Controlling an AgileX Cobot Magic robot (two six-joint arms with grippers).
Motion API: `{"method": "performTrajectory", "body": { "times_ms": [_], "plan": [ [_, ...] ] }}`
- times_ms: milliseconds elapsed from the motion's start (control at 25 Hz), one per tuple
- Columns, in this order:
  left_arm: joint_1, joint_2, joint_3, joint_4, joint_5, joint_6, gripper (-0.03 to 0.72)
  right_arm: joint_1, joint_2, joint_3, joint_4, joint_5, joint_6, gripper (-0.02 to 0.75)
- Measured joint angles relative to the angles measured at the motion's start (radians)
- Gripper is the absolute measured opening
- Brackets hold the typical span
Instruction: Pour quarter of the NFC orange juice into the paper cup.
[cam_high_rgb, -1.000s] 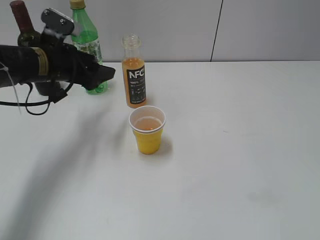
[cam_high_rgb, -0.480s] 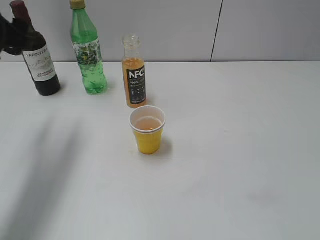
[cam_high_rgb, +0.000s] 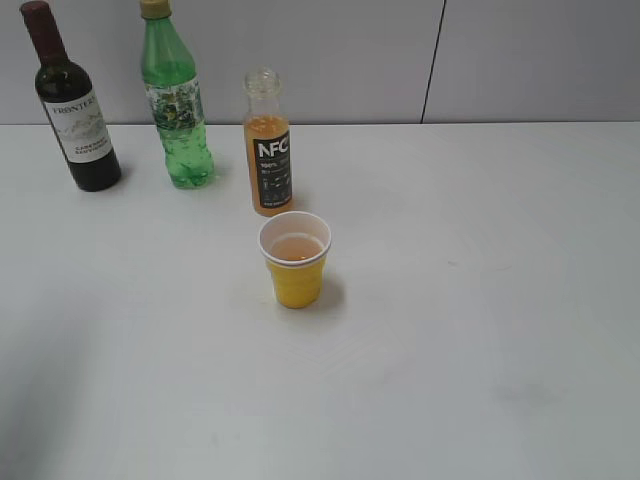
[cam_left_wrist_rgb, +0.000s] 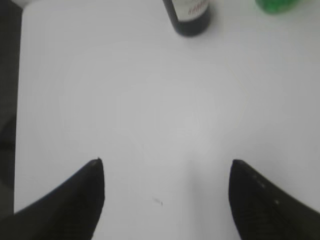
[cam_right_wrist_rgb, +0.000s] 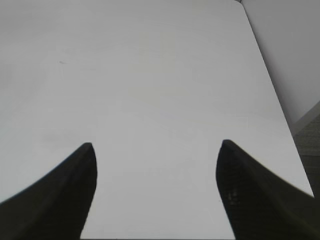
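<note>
The NFC orange juice stands upright and uncapped at the back middle of the table, orange liquid up to its shoulder. Just in front of it stands the yellow paper cup, holding some orange liquid. Neither arm appears in the exterior view. My left gripper is open over bare white table, nothing between its black fingers. Over an empty stretch of table my right gripper is open as well.
A dark wine bottle and a green plastic bottle stand at the back left; their bases, the wine bottle and the green bottle, show at the top of the left wrist view. The table's right edge shows in the right wrist view.
My left arm, which reached across in front of the wine and green bottles, has drawn back to the left and left the exterior view. Bottle and cup have not moved.
</note>
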Motion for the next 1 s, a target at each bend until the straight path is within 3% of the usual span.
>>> {"method": "performTrajectory", "body": {
  "times_ms": [200,400,560,840,1000],
  "plan": [
    [0.092,-0.042,-0.020,-0.148,0.263,0.115,0.566,0.000,0.000,0.000,0.000,0.000,0.000,0.590],
    [0.196,-0.134,-0.020,-0.167,0.399,0.141,0.566,0.000,0.000,0.000,0.000,0.000,0.000,0.590],
    [0.213,-0.254,-0.007,-0.180,0.419,0.144,0.566,0.000,0.000,0.000,0.000,0.000,0.000,0.590],
    [0.214,-0.566,0.236,-0.363,0.398,0.188,0.566,0.000,0.000,0.000,0.000,0.000,0.000,0.590],
    [0.214,-0.762,0.361,-0.397,0.380,0.193,0.566,0.000,0.000,0.000,0.000,0.000,0.000,0.590]
  ]
}}
